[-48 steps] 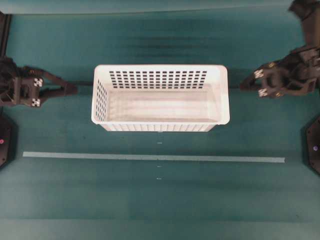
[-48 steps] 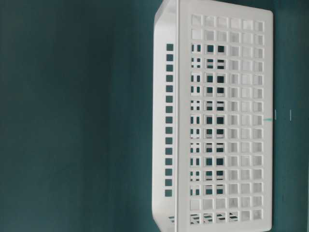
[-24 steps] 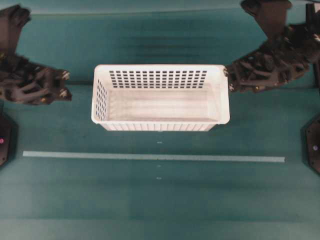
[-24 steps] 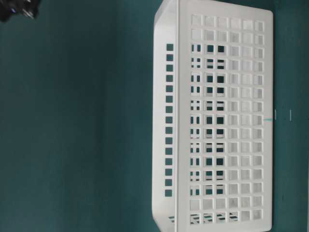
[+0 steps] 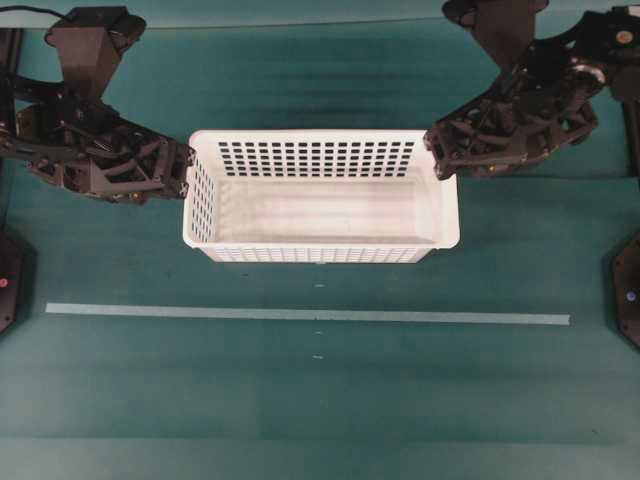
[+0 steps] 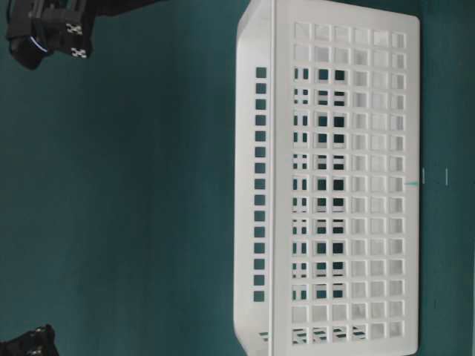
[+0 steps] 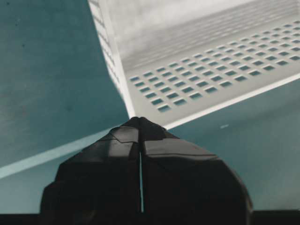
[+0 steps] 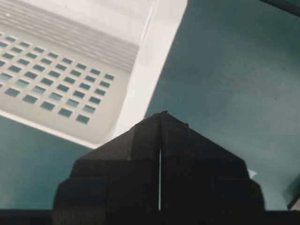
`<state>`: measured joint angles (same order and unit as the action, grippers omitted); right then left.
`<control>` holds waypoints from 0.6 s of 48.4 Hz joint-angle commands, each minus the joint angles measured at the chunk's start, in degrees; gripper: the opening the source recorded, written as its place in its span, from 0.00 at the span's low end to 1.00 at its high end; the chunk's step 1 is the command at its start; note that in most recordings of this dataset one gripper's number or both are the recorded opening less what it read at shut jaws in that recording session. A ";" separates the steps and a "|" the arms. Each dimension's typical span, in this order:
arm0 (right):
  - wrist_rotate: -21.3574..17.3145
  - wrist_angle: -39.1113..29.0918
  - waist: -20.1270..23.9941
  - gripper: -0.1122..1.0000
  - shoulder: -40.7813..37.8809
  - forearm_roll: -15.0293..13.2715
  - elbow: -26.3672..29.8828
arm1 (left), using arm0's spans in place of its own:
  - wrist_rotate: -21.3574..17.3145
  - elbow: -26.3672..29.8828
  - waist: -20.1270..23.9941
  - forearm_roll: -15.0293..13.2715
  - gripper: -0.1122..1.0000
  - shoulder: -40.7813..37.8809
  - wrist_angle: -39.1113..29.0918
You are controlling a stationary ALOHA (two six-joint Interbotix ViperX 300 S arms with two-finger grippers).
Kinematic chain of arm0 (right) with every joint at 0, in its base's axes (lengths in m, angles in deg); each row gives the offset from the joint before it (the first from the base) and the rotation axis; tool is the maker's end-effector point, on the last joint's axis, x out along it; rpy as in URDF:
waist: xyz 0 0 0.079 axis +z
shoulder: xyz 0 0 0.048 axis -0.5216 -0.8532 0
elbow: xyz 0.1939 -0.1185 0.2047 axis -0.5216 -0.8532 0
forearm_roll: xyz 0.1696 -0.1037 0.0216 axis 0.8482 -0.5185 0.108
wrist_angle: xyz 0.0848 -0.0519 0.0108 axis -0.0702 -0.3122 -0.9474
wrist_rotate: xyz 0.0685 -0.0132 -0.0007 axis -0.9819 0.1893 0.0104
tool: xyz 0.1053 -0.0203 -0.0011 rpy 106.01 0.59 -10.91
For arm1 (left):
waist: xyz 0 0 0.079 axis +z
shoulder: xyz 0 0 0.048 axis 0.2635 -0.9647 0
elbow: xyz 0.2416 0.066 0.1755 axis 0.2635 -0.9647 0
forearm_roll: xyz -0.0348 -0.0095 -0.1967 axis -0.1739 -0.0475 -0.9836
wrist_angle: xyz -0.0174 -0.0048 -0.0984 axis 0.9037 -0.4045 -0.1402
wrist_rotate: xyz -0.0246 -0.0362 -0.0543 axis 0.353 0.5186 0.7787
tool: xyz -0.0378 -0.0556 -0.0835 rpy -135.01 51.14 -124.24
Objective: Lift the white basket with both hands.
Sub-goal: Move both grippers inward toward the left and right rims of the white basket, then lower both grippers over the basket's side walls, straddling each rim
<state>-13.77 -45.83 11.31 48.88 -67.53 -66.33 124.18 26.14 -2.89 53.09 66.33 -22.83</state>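
You had the white basket [image 5: 320, 196] standing upright on the green table [image 5: 320, 400], its long side parallel to the pale tape line [image 5: 300, 315] that ran just in front of it, with its solid bottom bare. The left gripper [image 5: 186, 160] was positioned at the basket's left short end, its tip over or just beside the rolled rim; whether it touched the rim could not be determined. In the left wrist view, the left gripper [image 7: 139, 123] had its fingers [image 7: 117, 154] clenched together, with only a thin seam between them and nothing grasped. The right gripper [image 5: 432, 145] was positioned at the far right corner, its tip overlapping the rim in the overhead view. In the right wrist view, the right gripper [image 8: 161, 117] likewise had its fingers [image 8: 187, 154] pressed fully together and grasped nothing, with the basket's corner rim [image 8: 150, 70] just ahead of the tip.
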 commanded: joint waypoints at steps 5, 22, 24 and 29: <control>0.79 5.27 0.18 0.11 -0.18 -0.09 -0.26 | -0.79 1.23 0.26 0.26 0.08 0.35 2.46; -0.09 9.23 0.18 0.50 -0.35 0.09 -1.58 | -2.11 -0.79 0.26 0.18 0.46 0.44 4.57; -0.53 9.32 0.18 0.59 -0.53 0.18 -1.85 | -1.93 -1.23 0.26 0.18 0.57 0.35 4.57; -2.81 9.49 0.18 0.83 -1.32 0.18 -2.29 | -1.76 -1.76 0.26 0.00 0.84 -0.62 5.27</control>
<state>-15.52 -36.68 11.31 48.18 -67.44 -68.62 122.33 24.12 -2.80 53.09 65.89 -18.26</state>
